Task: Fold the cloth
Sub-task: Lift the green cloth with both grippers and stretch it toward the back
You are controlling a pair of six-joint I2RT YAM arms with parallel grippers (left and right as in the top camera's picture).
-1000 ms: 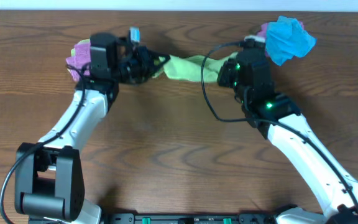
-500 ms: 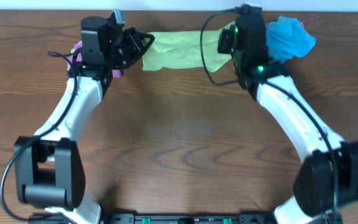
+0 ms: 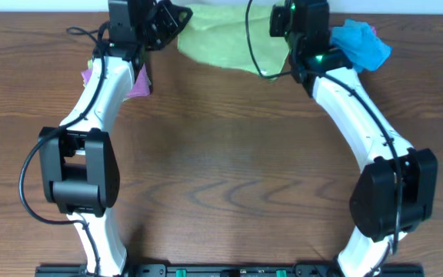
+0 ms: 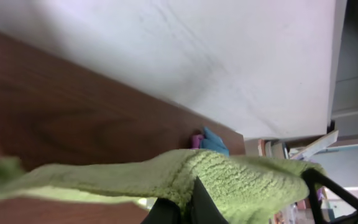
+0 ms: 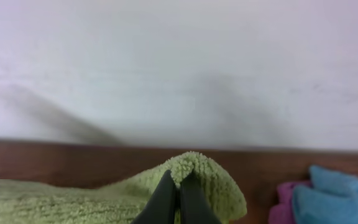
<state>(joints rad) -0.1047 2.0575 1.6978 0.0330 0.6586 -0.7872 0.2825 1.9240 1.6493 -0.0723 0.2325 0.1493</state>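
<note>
The wooden table (image 3: 221, 161) fills the overhead view, with a white wall (image 5: 179, 62) rising behind its far edge. Both arms stretch from the near edge to the far edge: the left arm (image 3: 98, 92) on the left, the right arm (image 3: 360, 115) on the right.

Between them the green cloth (image 3: 221, 38) hangs stretched at the far middle of the table. Its top edge runs from one gripper to the other, and its lower edge sags toward the near side on the right. It appears lifted rather than lying flat.

The left gripper (image 3: 177, 14) holds the cloth's left end. In the left wrist view its dark fingers (image 4: 166, 211) are pinched together with the green pile (image 4: 241, 186) bunched over them. The right gripper (image 3: 283, 17) holds the right end. In the right wrist view its two fingers (image 5: 166, 199) are pressed tight on a raised fold of the cloth (image 5: 194, 171).

A crumpled blue cloth (image 3: 360, 42) lies at the far right, just beside the right arm. A pink cloth (image 3: 141, 83) lies on the left, partly hidden under the left arm. A black cable (image 3: 256, 46) loops across the green cloth near the right gripper.
</note>
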